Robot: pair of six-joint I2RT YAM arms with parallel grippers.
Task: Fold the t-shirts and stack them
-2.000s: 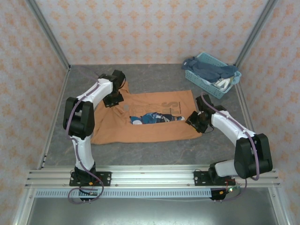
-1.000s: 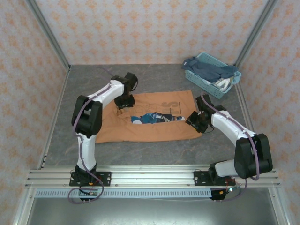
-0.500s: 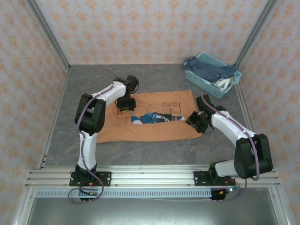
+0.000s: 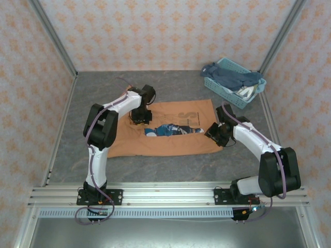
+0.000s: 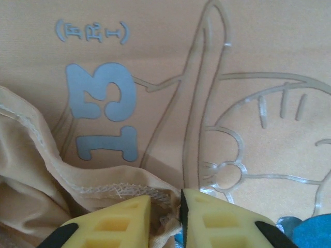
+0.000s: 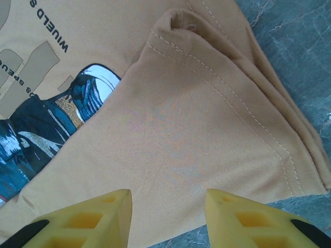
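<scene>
Left of centre in the top view, the left tool (image 4: 140, 118) rests on the orange tee (image 4: 170, 144), spread mid-bench (image 4: 98, 88). Its wrist view shows the pads (image 5: 121, 219) nearly together, closing on a bunched hem (their lower parts cut off). At the tee's right edge, the right tool (image 4: 214, 132) stands apart over a folded corner; contact unclear. Upper right, a basket (image 4: 220, 91) holds dark blue and white cloth (image 4: 235, 77), heaped, hard to separate.
</scene>
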